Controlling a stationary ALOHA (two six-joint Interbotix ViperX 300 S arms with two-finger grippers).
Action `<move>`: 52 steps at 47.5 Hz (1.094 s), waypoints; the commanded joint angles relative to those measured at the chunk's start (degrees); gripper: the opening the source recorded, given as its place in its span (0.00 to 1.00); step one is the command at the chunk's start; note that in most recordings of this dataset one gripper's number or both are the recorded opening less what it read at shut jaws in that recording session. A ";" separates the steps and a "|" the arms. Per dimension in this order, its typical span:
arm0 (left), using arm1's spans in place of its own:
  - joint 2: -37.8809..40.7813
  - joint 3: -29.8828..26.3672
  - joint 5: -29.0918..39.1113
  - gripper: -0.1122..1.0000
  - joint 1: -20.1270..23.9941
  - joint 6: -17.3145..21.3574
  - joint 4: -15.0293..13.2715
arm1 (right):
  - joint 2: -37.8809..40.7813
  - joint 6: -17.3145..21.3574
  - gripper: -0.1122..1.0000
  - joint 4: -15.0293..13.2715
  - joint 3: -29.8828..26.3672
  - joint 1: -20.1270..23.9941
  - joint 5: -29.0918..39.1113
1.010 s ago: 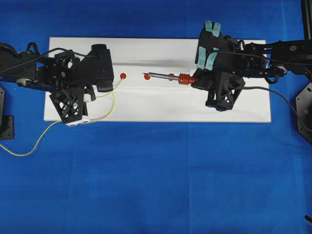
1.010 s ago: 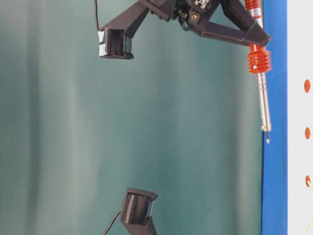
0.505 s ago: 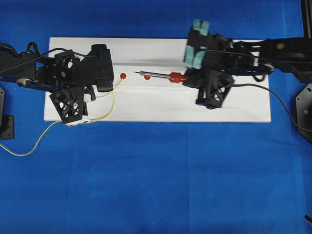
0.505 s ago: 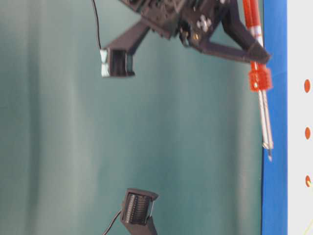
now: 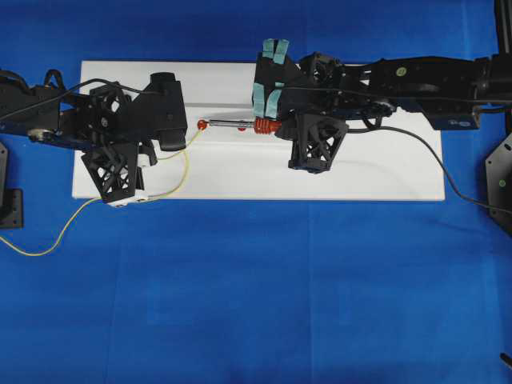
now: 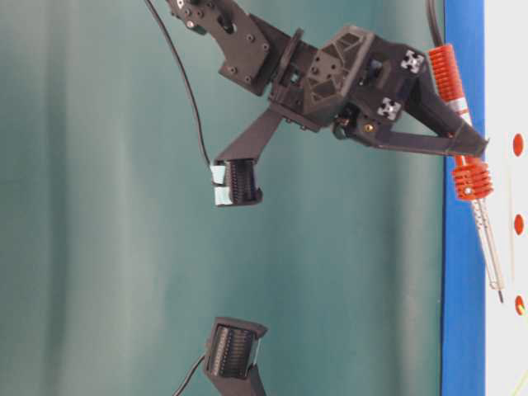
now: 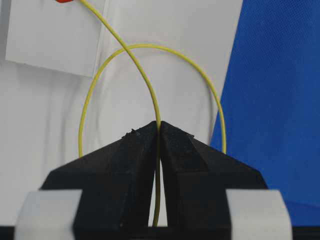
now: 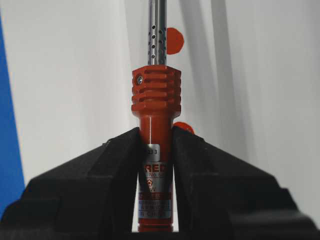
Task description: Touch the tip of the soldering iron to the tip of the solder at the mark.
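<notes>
Solder runs pinched between the closed jaws of the left gripper; ahead of the jaws it loops over a white board and climbs to a red dot at the top edge of the left wrist view. Overhead, the wire's end lies at that dot, just past the left gripper, and its slack trails off the board onto blue cloth.

The right gripper is clamped on the iron at its orange-red handle, the shaft pointing forward from the jaws. Overhead, the iron lies level, its tip at the same dot, beside the solder's end; contact cannot be told.
</notes>
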 commanded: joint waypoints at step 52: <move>0.09 -2.99 3.25 0.12 0.09 0.26 0.09 | 0.70 0.00 0.16 -0.18 -0.70 0.09 -0.35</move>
